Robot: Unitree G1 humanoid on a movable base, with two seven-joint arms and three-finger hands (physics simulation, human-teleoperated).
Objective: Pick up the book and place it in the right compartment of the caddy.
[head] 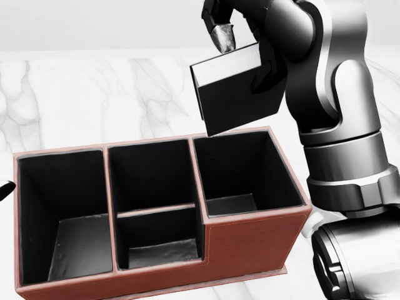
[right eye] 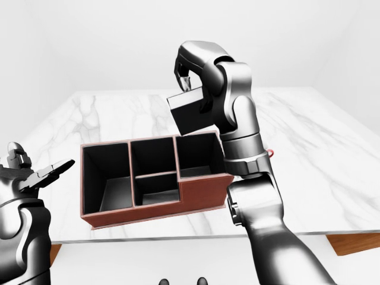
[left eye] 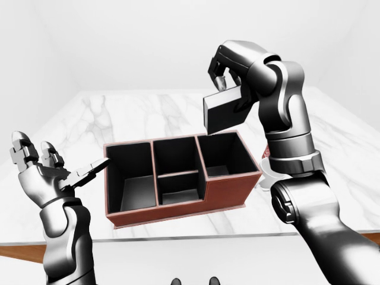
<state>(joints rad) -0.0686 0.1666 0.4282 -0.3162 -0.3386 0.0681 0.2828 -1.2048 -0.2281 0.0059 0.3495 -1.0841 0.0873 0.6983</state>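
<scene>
The left robot hand [left eye: 41, 163] hung spread open and empty, left of the caddy [head: 250, 240] and off the marble desk [head: 94, 100]. The caddy sat on the desk with all its compartments bare. Above its right compartment, clear of the rim, the black book [head: 240, 90] hung tilted, gripped at its upper edge by the closed fingers of the right robot hand [head: 240, 28].

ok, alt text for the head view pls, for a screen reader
The robot's right hand holds a black book, tilted, in the air above the right compartment of a brown caddy with black-lined compartments, all empty. The caddy sits on a white marble table; the grey right arm fills the view's right side.
</scene>
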